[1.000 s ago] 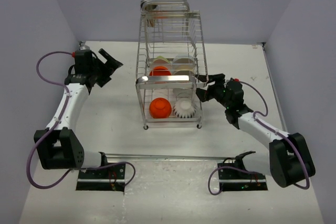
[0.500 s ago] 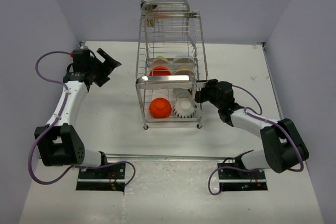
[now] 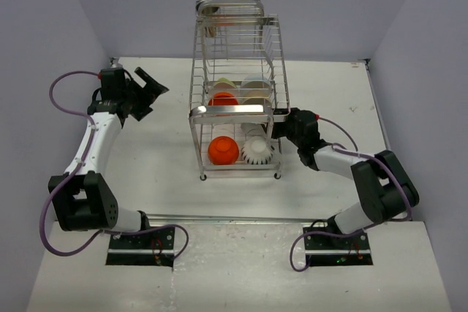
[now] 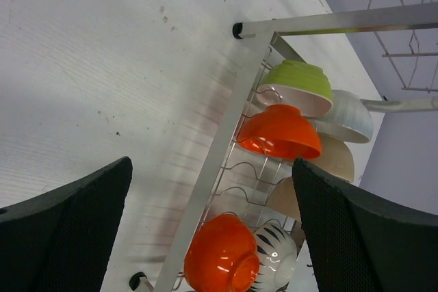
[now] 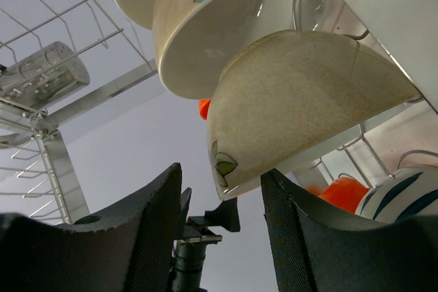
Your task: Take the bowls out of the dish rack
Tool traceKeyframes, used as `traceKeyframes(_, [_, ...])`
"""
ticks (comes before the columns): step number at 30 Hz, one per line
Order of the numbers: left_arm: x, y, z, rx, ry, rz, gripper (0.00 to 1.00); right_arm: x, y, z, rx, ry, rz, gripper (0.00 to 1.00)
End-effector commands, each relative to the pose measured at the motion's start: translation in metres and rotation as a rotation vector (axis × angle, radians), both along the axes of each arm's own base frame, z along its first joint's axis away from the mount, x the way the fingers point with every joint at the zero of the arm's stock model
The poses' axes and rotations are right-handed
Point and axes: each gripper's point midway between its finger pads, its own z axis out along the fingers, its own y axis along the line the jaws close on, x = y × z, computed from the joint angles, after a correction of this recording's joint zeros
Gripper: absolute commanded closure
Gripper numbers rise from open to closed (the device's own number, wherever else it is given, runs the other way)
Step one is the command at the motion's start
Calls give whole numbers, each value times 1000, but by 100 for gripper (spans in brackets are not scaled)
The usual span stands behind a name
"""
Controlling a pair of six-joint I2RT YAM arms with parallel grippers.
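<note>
The chrome dish rack (image 3: 230,111) stands mid-table. On its lower tier sit an orange bowl (image 3: 222,150) and a ribbed white bowl (image 3: 257,153). Another orange bowl (image 3: 223,99) and pale bowls (image 3: 256,87) sit behind. My right gripper (image 3: 281,130) is at the rack's right side. In the right wrist view it (image 5: 222,210) is open, and the rim of a cream speckled bowl (image 5: 308,100) reaches just between its fingertips. My left gripper (image 3: 151,85) is open and empty, well left of the rack. It (image 4: 212,237) faces the rack's bowls (image 4: 280,131).
A bowl with a leaf pattern (image 5: 205,32) sits right behind the cream bowl. A green bowl (image 4: 295,76) sits at the rack's far end. A metal cup holder (image 3: 208,11) hangs on the rack's top tier. Walls close the table on three sides.
My right gripper has moved left, up against the rack's right side, with its fingers now at the cream bowl's rim. The left arm has barely moved.
</note>
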Motion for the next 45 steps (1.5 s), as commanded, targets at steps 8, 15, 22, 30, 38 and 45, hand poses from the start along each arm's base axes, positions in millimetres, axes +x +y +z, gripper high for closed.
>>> traceKeyframes(8, [8, 3, 14, -6, -38, -27, 2, 33, 11, 23, 47, -64, -68, 55])
traceKeyframes(15, [5, 1, 4, -21, -27, -36, 2, 31, 15, 14, 28, -6, -106, 56])
traceKeyframes(22, [7, 3, 11, -37, -47, -41, 2, 20, 7, 1, -25, 69, -161, 63])
traceKeyframes(30, [4, 6, 10, -47, -52, -59, 2, 18, 0, -14, -79, 85, -197, 63])
traceKeyframes(38, [1, 1, -3, -81, -35, -84, 2, 24, -1, -10, -86, 63, -230, 72])
traceKeyframes(45, [1, 0, -4, -85, -30, -94, 2, 22, -2, -17, -87, 72, -239, 100])
